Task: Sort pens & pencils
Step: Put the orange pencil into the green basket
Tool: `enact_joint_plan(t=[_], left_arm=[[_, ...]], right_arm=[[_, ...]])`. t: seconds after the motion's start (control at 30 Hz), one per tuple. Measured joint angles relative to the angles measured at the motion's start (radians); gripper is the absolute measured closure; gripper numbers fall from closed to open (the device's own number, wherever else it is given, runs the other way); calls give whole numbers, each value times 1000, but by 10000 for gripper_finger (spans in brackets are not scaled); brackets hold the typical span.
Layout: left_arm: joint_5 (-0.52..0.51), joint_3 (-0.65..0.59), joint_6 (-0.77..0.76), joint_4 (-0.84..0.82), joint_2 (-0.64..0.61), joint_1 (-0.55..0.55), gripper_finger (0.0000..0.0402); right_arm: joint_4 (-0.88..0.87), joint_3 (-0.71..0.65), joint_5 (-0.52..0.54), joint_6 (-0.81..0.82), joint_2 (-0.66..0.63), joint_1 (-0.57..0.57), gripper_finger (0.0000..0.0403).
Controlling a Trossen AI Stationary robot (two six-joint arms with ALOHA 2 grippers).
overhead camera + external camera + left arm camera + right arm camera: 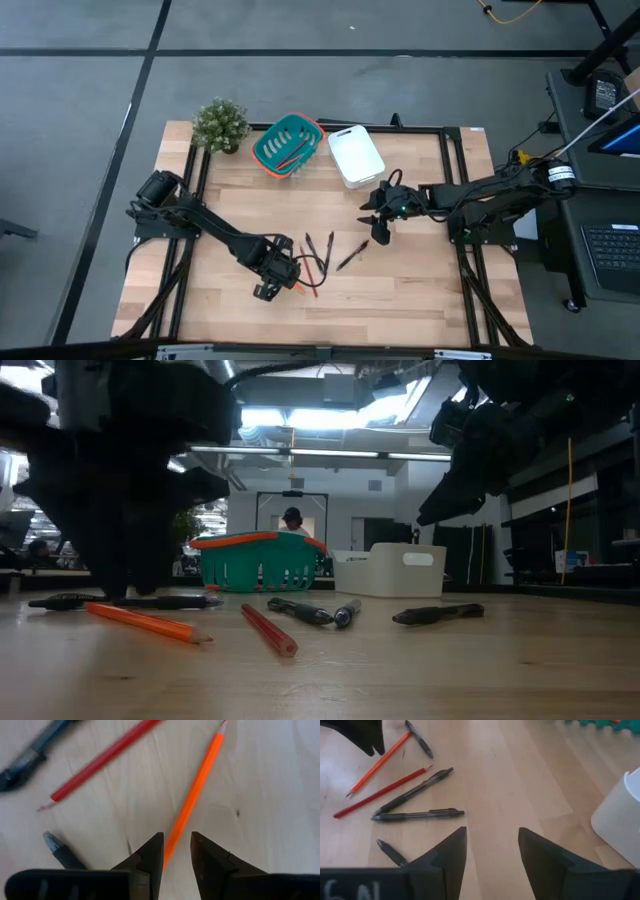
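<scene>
Our left gripper (pixel 177 857) straddles the orange pencil (pixel 196 792), jaws narrowly open, empty. A pen (pixel 59 851) lies just beside one finger; closing off-centre could roll the pencil away. Our right gripper (pixel 491 851) waits open.

The table (pixel 400 300) is pale wood planks, smooth with a soft sheen. Between the left claw's (pixel 176 851) matt black fingers lies an orange pencil (pixel 195 795), its paint smooth; beside it a red pencil (pixel 102 762) (bare wood at the sharpened tip). The pens (pixel 417 814) ahead of the right claw (pixel 492 851) look like glossy dark plastic.
</scene>
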Motion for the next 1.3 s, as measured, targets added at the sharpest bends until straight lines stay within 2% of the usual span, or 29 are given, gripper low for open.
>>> enact_joint_plan(t=[0.37,1.0,1.3], left_arm=[[8,6,61,-16,58,16,311],[2,2,86,-27,64,21,312],[4,2,87,-26,64,21,352]], right_arm=[[6,0,0,3,0,0,223],[7,0,-3,27,0,3,223],[6,0,-3,26,0,3,223]])
